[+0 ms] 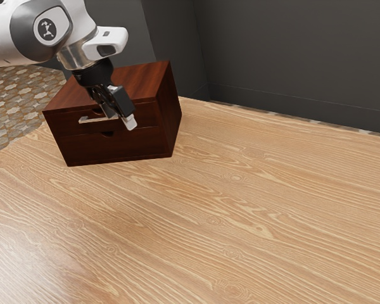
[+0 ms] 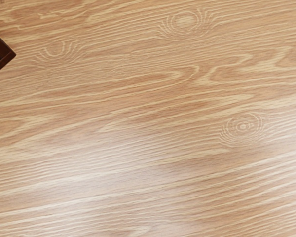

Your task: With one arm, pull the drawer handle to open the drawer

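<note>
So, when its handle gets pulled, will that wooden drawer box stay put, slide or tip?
The drawer box looks like solid dark wood, so probably stiff and fairly heavy. It sits flat and squat, so tipping seems unlikely. Nothing visibly anchors it to the smooth table, so a pull at the handle by the claw might drag it.

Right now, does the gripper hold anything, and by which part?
It cannot be told. The gripper sits at the drawer handle of the dark wooden box, at the handle's end toward the exterior view's right, but a firm hold is not visible.
</note>
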